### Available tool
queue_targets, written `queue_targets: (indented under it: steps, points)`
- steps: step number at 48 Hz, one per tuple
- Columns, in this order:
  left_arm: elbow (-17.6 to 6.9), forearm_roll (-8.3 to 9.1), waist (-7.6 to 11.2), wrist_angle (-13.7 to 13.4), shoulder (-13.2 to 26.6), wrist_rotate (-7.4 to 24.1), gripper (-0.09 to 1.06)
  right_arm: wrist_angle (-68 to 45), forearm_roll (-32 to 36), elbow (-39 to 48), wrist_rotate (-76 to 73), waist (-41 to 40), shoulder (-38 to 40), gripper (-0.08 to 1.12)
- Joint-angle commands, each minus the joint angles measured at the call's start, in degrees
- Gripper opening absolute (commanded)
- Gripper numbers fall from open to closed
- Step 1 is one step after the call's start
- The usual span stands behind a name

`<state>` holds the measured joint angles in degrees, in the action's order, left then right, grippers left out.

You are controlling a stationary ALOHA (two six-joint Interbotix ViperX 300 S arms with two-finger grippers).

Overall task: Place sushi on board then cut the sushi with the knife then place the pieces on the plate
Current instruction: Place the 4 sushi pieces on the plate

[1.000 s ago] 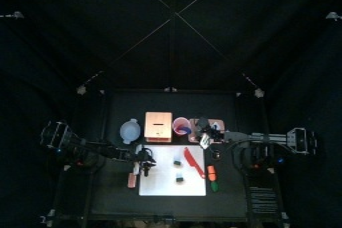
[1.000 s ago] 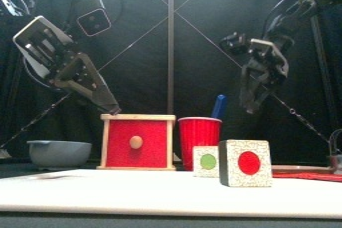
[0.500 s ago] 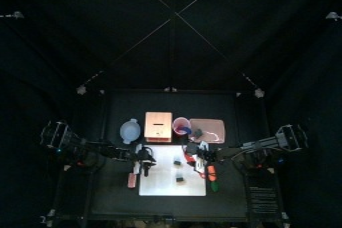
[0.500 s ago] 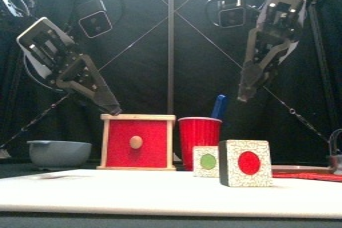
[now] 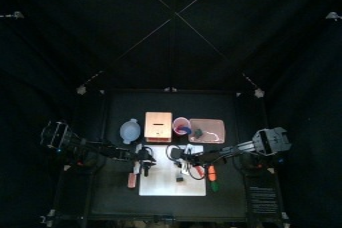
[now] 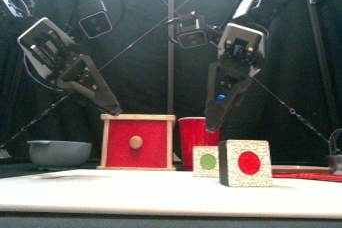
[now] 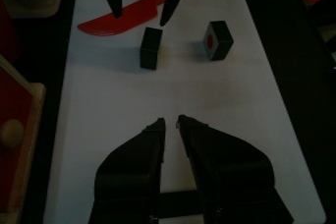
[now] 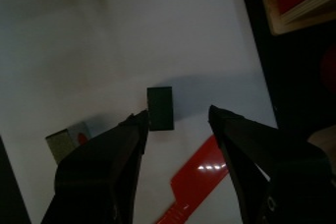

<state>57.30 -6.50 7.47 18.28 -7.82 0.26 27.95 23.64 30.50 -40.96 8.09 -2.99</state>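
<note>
Beneath me lies the white cutting board [image 8: 118,41]. My right gripper [image 8: 178,114] hangs wide open, a dark green sushi piece [image 8: 160,107] showing between its jaws, the red knife [image 8: 197,184] just beside, a second piece [image 8: 66,145] farther off. I should descend straight, straddling that piece squarely, clear of the knife. Left gripper [image 7: 171,122] hovers nearly closed, empty.

Red knife [image 8: 197,184] — cut off at edge
</note>
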Motion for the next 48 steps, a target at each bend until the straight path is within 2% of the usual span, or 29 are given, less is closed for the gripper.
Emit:
queue_targets:
  steps: [1, 26, 30, 41, 48]
  points:
    - [-0.79, -0.09, -0.18, 0.26, -0.44, 0.09, 0.62, -0.26, 0.09, -2.20, 0.18, 0.62, -0.18, 0.86]
    - [-0.62, -0.09, -0.35, 0.26, -0.44, 0.09, 0.62, 0.18, -0.79, -4.31, 0.09, 1.14, -6.06, 0.84]
    - [-0.62, -0.09, -0.26, 0.26, -0.35, 0.18, 0.62, 0.18, -1.05, -4.22, 0.09, 1.14, -6.50, 0.81]
    - [-0.62, -0.09, -0.26, 0.18, -0.44, 0.18, 0.62, 0.88, -1.76, -4.13, 0.00, 1.05, -5.98, 0.56]
    - [-0.62, -0.09, -0.26, 0.26, -0.44, 0.18, 0.62, 6.24, -1.93, -3.34, -0.18, 0.79, -1.58, 0.55]
